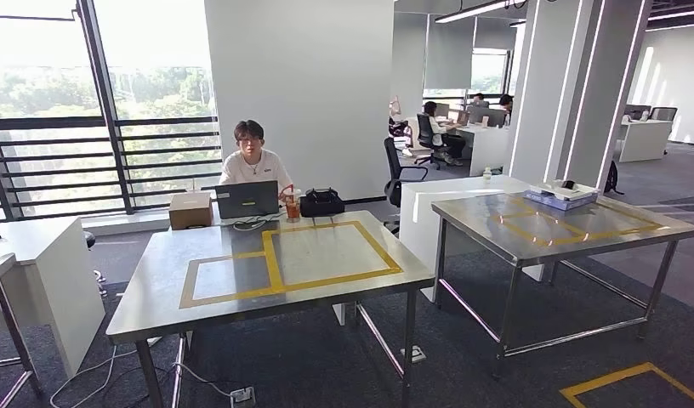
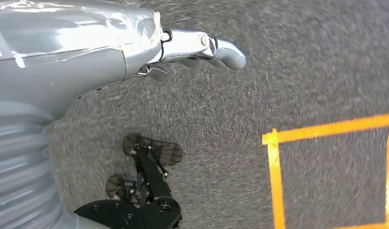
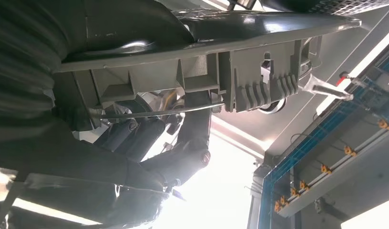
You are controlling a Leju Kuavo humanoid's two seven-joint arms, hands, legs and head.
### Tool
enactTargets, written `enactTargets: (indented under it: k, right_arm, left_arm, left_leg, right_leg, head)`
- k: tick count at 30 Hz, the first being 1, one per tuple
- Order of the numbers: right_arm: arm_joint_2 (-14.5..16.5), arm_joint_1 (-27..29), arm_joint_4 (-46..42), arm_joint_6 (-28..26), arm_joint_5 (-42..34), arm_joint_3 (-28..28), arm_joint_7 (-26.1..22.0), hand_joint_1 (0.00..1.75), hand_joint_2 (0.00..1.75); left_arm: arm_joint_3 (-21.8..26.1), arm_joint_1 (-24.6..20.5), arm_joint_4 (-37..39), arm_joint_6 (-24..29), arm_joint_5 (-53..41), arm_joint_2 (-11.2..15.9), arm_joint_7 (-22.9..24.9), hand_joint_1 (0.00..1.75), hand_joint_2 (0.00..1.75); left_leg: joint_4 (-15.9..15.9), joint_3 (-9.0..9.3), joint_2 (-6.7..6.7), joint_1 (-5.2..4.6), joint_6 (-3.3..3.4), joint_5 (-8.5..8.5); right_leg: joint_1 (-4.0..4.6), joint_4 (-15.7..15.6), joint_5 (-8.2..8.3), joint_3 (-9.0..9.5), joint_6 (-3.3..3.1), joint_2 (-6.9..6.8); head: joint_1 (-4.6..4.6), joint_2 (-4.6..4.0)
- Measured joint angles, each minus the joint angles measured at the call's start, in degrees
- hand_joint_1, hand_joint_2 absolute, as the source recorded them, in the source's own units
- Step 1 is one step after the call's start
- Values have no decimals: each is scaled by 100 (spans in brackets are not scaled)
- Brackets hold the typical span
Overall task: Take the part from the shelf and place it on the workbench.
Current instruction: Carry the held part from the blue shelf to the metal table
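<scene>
In the right wrist view my right hand (image 3: 149, 143) grips the part (image 3: 221, 62), a flat grey plastic piece with ribs and slots on its underside; it lies across my dark fingers (image 3: 130, 136) and hides most of them. Ahead in the head view stands the steel workbench (image 1: 156, 293), marked with yellow tape rectangles (image 1: 274, 263). My left hand (image 2: 87, 52) hangs over grey carpet, its silver fingers (image 2: 216, 47) stretched out and holding nothing.
A person (image 1: 253, 161) sits behind the workbench with a laptop (image 1: 247, 200), a cardboard box (image 1: 190, 210), a drink cup (image 1: 292, 206) and a black bag (image 1: 321, 203). A second steel table (image 1: 650, 228) stands to the right. Yellow tape (image 1: 624, 382) marks the floor. A blue-framed rack (image 3: 326, 167) is near my right hand.
</scene>
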Motion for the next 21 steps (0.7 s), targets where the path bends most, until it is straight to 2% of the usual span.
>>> enactTargets:
  k: [1,2,3,4,6,7,9,11,12,13,14,15,17,18,19,21]
  right_arm:
    - [1,-5,1,-1,4,3,8,175,175]
    - [2,-11,2,-1,10,6,14,175,175]
    - [3,-18,3,-2,17,9,17,175,175]
    - [4,-23,4,-2,22,13,19,175,175]
    - [7,-28,6,-2,21,16,21,175,175]
    - [10,-30,6,-2,16,17,21,175,175]
    - [17,-33,6,-1,-3,17,23,175,175]
    - [24,-30,8,2,-20,17,24,175,175]
    - [25,-28,11,4,-25,17,24,175,175]
    - [27,-26,16,7,-29,18,24,175,175]
    - [30,-24,20,10,-34,19,24,175,175]
    - [31,-23,24,12,-39,20,24,175,175]
    - [33,-24,27,14,-49,21,23,175,175]
    - [32,-26,27,14,-53,21,23,175,175]
    - [32,-25,27,14,-56,21,22,175,175]
    - [34,-20,29,13,-61,23,20,175,175]
  left_arm:
    - [-68,42,-3,28,138,0,87,0,175]
    - [-136,90,-16,42,279,2,171,0,175]
    - [-200,142,-36,44,415,3,251,0,175]
    - [-256,193,-58,37,523,5,315,0,175]
    - [-327,270,-97,25,643,7,403,0,175]
    - [-351,293,-108,17,666,7,436,0,175]
    - [-391,308,-123,1,691,8,495,0,175]
    - [-425,290,-126,-8,697,9,533,0,175]
    - [-436,286,-127,-9,691,9,544,0,175]
    - [-447,287,-126,-9,681,9,552,0,175]
    - [-460,294,-126,-9,673,9,554,0,175]
    - [-474,301,-127,-9,666,9,555,0,175]
    - [-499,313,-145,-9,664,13,554,0,175]
    - [-514,313,-162,-9,664,18,553,0,175]
    - [-529,313,-181,-9,664,21,552,0,175]
    - [-554,319,-216,-9,668,27,551,0,175]
  left_leg:
    - [20,7,-67,9,-24,-17]
    - [51,6,-120,6,-61,-42]
    - [83,-2,-161,-1,-99,-70]
    - [107,-16,-191,-8,-132,-91]
    - [114,-38,-207,-7,-173,-109]
    - [125,-50,-160,1,-191,-124]
    - [352,-148,70,6,-239,-269]
    - [1008,-458,306,14,-277,-592]
    - [1393,-655,349,22,-285,-744]
    - [1678,-811,368,25,-286,-824]
    - [1758,-868,375,24,-276,-794]
    - [1611,-808,377,19,-254,-661]
    - [845,-432,405,-19,-143,-290]
    - [501,-261,438,-46,-80,-180]
    - [277,-153,465,-79,-27,-134]
    - [169,-117,483,-123,17,-149]
  right_leg:
    - [-18,-401,198,166,56,11]
    - [-24,-787,369,325,82,31]
    - [-27,-1085,495,451,68,45]
    - [-22,-1244,556,517,28,58]
    - [-4,-1271,570,528,-84,59]
    - [-6,-1275,574,535,-118,56]
    - [-16,-1288,571,561,-192,38]
    - [1,-1291,552,581,-246,10]
    - [16,-1291,543,585,-260,-5]
    - [31,-1290,536,588,-269,-17]
    - [47,-1290,530,596,-277,-29]
    - [64,-1290,524,607,-283,-37]
    - [96,-1293,513,638,-294,-51]
    - [112,-1295,507,645,-292,-59]
    - [115,-1298,502,645,-280,-70]
    - [108,-1315,499,643,-234,-95]
  head:
    - [4,-1]
    - [12,-1]
    - [17,-1]
    - [17,-1]
    - [9,0]
    - [4,0]
    - [-12,-1]
    - [-30,-1]
    - [-31,-1]
    - [-33,-1]
    - [-35,-1]
    - [-37,-1]
    - [-38,-1]
    - [-33,-1]
    - [-37,-1]
    - [-40,-1]
